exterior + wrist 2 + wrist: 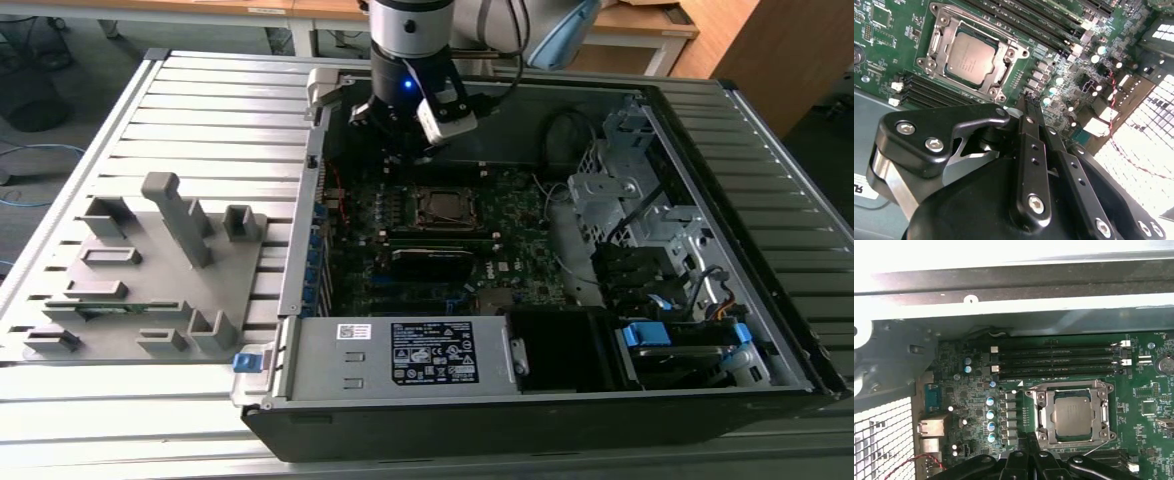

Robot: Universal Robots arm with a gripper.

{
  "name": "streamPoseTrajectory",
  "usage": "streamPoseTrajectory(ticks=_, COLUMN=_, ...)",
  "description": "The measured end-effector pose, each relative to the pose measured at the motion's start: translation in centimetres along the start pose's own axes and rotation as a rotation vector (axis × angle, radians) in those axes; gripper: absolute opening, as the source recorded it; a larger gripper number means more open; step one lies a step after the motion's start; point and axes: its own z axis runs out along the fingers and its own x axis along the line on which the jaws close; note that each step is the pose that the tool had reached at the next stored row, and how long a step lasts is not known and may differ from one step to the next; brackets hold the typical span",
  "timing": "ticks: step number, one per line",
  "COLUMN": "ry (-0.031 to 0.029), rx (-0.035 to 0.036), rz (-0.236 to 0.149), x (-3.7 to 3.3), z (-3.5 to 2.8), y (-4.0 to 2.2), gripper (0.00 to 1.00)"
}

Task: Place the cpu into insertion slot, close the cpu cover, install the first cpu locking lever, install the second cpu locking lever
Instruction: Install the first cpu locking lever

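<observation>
Black gripper (1027, 101) fingers, closest to the lens in both wrist views, seem pressed together on nothing, near the insertion slot (1040, 396). Its cpu (971, 57) lies seated, with the cpu cover (1004, 56) down around it. At the bench edge on the exterior view's left stands a grey fixture tray (147, 270). Beside it, the arm (407, 40) hangs over the case's (747, 200) far edge.

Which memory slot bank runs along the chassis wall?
The bank between the cpu and the chassis wall; the other bank lies across the cpu from it.

Grey cpu (1072, 415) seated flat, silver cpu cover (1105, 415) closed.
</observation>
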Motion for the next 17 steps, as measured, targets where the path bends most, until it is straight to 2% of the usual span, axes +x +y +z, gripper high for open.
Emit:
streamPoseTrajectory(ticks=6, ry=-0.0059, rx=-0.0008, rz=-0.01, x=0.56, z=0.04, y=-0.05, gripper=0.11)
streamPoseTrajectory(ticks=14, ry=-0.008, rx=-0.0025, rz=-0.025, x=1.26, z=0.17, y=-0.11, gripper=0.11)
streamPoseTrajectory(ticks=15, ry=-0.0075, rx=-0.0082, rz=-0.025, x=1.3, z=0.18, y=-0.12, gripper=0.11)
streamPoseTrajectory(ticks=17, ry=-0.0061, rx=-0.0322, rz=-0.024, x=1.34, z=0.2, y=-0.12, gripper=0.11)
